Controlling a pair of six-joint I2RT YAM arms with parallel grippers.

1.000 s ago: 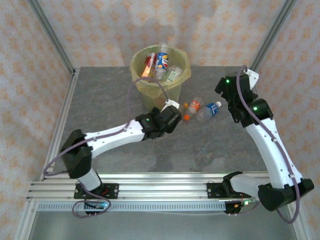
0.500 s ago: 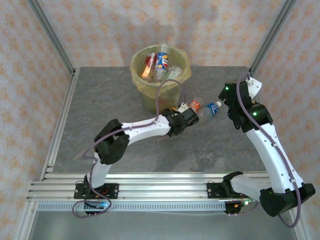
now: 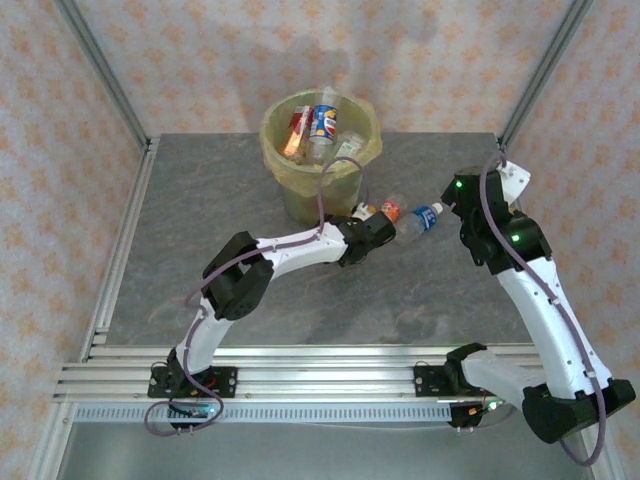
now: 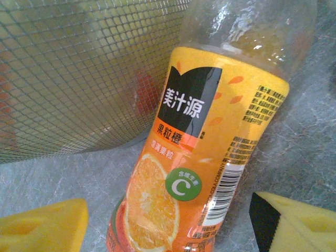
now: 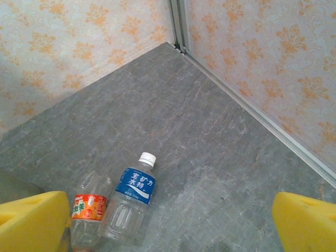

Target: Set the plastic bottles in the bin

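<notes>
An orange-labelled plastic bottle [image 4: 199, 157] lies on the table against the mesh wall of the bin [image 4: 68, 79]. My left gripper [image 4: 170, 231] is open and straddles it, with a gap at each yellow finger. In the top view the left gripper [image 3: 372, 222] sits by the front right of the bin [image 3: 300, 195], which holds several bottles [image 3: 322, 125]. Two clear bottles lie beside it, one with a red-orange label [image 3: 390, 210] [image 5: 88, 207] and one with a blue label [image 3: 426, 217] [image 5: 134, 189]. My right gripper [image 5: 170, 226] hovers open above them, near the blue one [image 3: 452, 200].
The table's grey slab [image 3: 450, 290] is bare to the right and front of the bottles. Aluminium frame posts [image 5: 178, 23] and patterned walls close the back corner. The bin's mesh side [image 5: 13, 186] shows at the right wrist view's lower left.
The left arm has moved down and slightly rightwards to the bottles, and its jaws have widened a little. The right arm has shifted slightly nearer and down.
</notes>
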